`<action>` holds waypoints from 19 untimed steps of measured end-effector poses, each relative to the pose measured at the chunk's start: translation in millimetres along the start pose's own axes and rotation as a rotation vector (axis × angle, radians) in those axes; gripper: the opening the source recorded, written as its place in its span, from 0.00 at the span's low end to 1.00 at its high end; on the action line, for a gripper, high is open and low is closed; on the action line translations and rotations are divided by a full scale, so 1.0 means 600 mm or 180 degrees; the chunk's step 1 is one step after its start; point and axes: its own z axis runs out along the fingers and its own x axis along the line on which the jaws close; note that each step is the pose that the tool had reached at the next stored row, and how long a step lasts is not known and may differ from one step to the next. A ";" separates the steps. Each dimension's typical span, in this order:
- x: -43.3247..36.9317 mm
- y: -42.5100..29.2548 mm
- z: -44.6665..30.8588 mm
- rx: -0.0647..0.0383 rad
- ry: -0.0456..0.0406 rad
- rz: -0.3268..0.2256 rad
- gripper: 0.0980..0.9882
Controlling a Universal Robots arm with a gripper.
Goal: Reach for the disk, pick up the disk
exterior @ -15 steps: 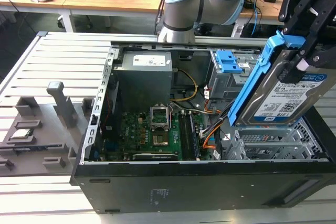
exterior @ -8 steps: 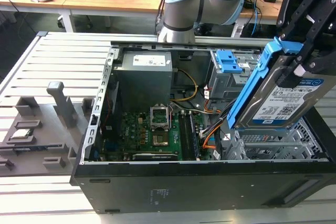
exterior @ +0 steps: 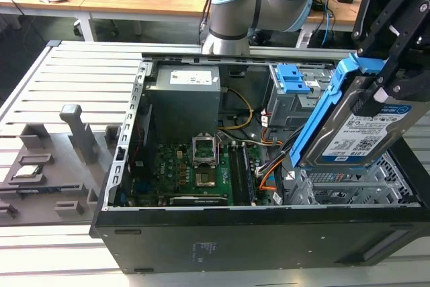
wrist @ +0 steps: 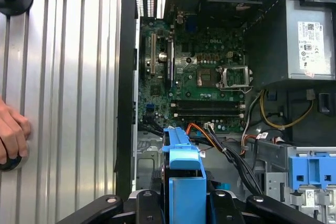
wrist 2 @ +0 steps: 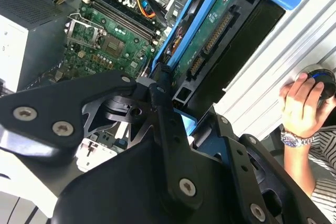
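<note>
Above the open computer case (exterior: 255, 233), in the exterior view, the black tool (exterior: 384, 92) is clenched on the disk (exterior: 363, 132). The disk hangs tilted in the air, over the metal cage at the exterior view's right. Its blue frame runs along the edge. Its white and blue label has little barcodes, but the words are too small to read. The grey power box (exterior: 183, 99) sits deep in the case with a white sticker on top.

The second wrist view looks along the tool's black arms to the disk (wrist 2: 220, 40), held up over the green board (wrist 2: 105, 45). A person's hand (wrist 2: 302, 106) rests on something round on the ribbed counter (wrist 2: 294, 40).

The first wrist view shows the blue end of the disk (wrist: 184, 177) between the tool's arms. Orange and black wires (wrist: 220, 140) lie close under it.

I think the disk could slip, because it is held tilted by its plastic frame. It could also snag the wires or bump the cage.
</note>
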 end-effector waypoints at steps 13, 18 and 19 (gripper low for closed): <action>0.001 -0.004 0.019 -0.0007 0.0000 0.0000 0.30; 0.001 -0.007 0.026 -0.0009 0.0000 0.0000 0.30; 0.001 -0.010 0.027 -0.0010 0.0000 0.0000 0.30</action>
